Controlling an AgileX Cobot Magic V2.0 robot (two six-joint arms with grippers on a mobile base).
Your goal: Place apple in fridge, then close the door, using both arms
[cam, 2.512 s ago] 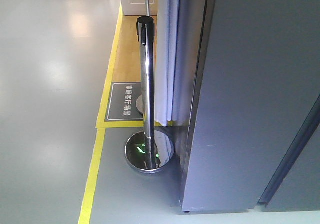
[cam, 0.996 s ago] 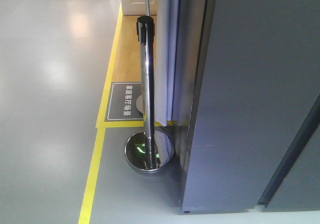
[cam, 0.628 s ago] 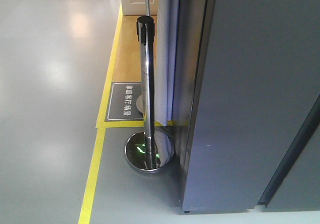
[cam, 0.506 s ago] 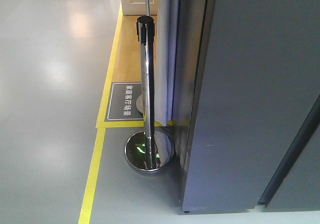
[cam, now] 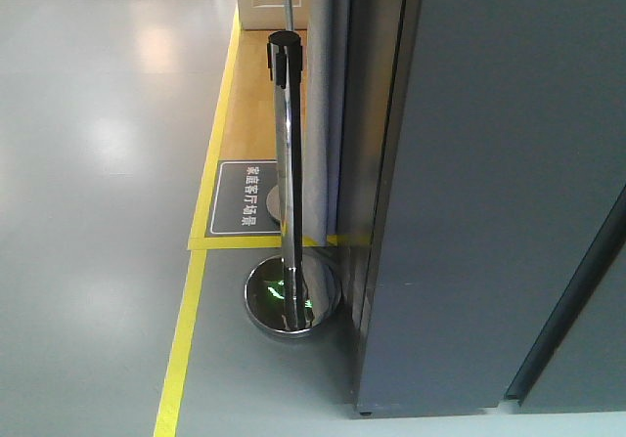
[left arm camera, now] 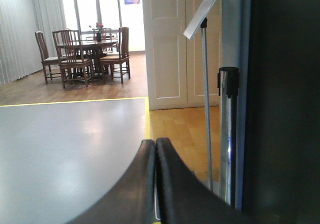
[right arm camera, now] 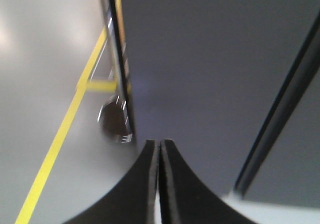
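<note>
Front view: the grey door fills the right side, its left edge just beside the fridge body; a chrome stanchion post stands to the left on the grey floor. Left wrist view: the left gripper has its jaws pressed together on nothing, with the post at far right. Right wrist view, blurred: the right gripper is likewise pressed together, near the door's grey face; the apple appears in no view.

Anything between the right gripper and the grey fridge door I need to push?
Nothing visible. The right gripper, jaws shut, faces the flat grey fridge door with only open space between. The chrome barrier post stands off to the left, beside the door's edge, not in the path.
</note>
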